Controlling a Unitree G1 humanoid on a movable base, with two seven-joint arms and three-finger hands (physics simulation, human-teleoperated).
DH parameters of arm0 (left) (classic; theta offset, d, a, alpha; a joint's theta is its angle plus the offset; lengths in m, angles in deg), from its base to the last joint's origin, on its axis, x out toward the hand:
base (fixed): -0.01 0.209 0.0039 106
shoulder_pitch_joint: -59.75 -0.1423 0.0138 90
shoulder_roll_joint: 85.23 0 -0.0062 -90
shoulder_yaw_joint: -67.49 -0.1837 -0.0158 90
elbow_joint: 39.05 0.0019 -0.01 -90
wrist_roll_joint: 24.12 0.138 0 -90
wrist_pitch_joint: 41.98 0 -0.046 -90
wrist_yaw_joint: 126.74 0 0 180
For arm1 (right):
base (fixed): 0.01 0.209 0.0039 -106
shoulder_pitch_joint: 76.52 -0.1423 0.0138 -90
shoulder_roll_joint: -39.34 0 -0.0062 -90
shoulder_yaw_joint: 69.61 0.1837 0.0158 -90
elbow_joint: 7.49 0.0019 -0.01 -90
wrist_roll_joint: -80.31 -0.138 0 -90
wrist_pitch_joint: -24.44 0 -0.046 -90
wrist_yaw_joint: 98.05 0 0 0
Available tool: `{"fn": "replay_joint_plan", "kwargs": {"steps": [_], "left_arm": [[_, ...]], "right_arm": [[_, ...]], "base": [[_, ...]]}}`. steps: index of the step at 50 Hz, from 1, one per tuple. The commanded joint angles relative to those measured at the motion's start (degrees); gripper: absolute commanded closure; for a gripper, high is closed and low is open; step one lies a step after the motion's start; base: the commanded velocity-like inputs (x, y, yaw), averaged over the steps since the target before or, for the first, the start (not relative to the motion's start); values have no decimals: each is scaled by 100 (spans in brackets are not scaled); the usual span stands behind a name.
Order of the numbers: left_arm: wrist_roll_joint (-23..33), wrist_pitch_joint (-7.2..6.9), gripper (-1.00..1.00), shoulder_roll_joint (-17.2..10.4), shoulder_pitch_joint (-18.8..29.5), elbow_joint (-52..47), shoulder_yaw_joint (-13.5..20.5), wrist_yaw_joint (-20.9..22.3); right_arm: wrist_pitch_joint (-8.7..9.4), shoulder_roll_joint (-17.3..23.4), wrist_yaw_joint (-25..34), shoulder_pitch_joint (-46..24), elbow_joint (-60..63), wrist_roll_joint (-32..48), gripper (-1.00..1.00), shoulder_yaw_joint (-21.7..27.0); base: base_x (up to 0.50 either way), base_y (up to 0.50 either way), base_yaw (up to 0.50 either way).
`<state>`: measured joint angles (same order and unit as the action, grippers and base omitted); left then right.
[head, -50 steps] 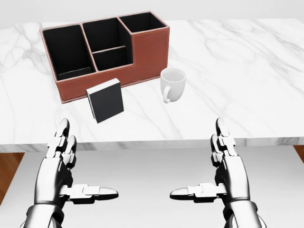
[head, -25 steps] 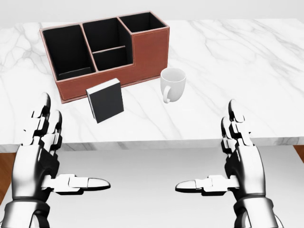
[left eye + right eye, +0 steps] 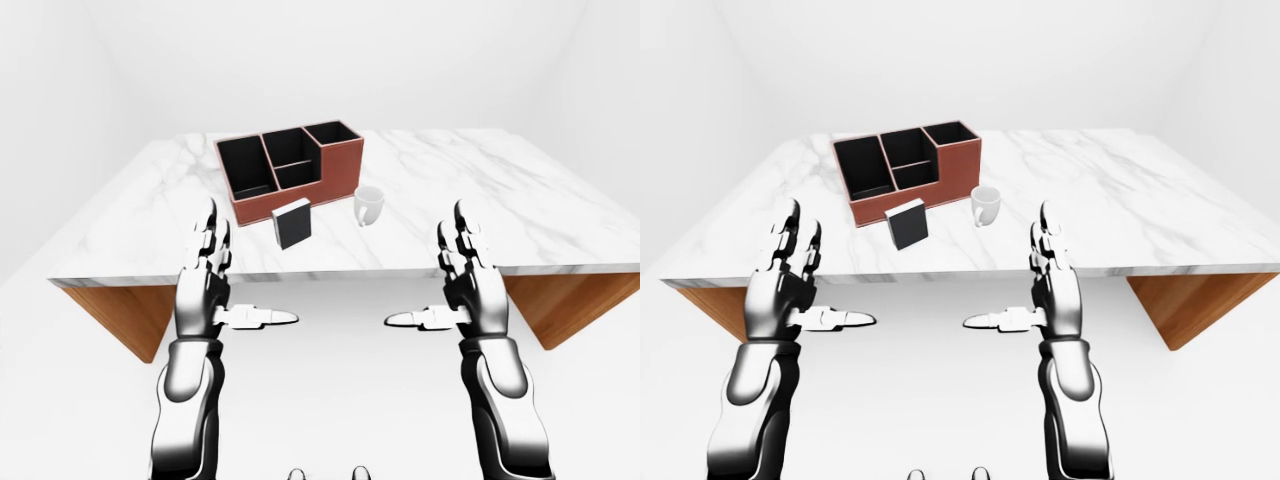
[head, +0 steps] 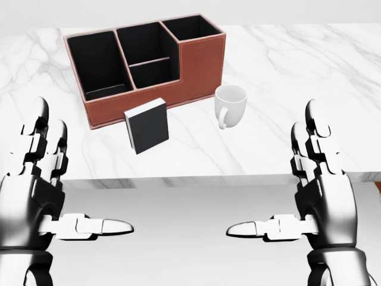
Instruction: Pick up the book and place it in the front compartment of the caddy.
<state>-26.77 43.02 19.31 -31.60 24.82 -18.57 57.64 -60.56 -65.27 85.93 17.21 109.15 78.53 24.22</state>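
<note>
The black book with a white page edge stands upright on the marble table, just below the brown caddy in the head view. The caddy has several black compartments, all open at the top. Both my hands are upright in front of the table's near edge, palms facing each other. My left hand is open, lower left of the book and apart from it. At the lower right my right hand is open too, fingers up and thumb pointing inward. Neither hand holds anything.
A white mug stands right of the book, close to the caddy's lower right corner. The table's near edge runs across between my hands and the book. Wooden supports show under the table on both sides.
Both hands have risen and moved a little outward, still open. The whole picture shifted slightly right, so the camera has moved; book, caddy and mug stay put on the table.
</note>
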Motion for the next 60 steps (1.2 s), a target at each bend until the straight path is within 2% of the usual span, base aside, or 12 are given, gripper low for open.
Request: {"fn": "replay_joint_plan", "kwargs": {"steps": [1,21,34,60], "left_arm": [[-6,0,-100,-17,-21,-117,27,21],[-6,0,-100,-11,-42,-101,21,39],[-6,0,-100,-13,-28,-93,26,39],[-9,0,-100,-17,17,-134,32,35]], "right_arm": [[0,-4,114,24,400,-53,-100,40],[0,-11,19,-14,154,149,-100,-20],[0,-21,-5,-28,360,247,-100,-39],[0,-33,79,39,434,212,-100,-56]], "base": [[0,50,0],[0,50,0],[0,2,0],[49,0,0]]}}
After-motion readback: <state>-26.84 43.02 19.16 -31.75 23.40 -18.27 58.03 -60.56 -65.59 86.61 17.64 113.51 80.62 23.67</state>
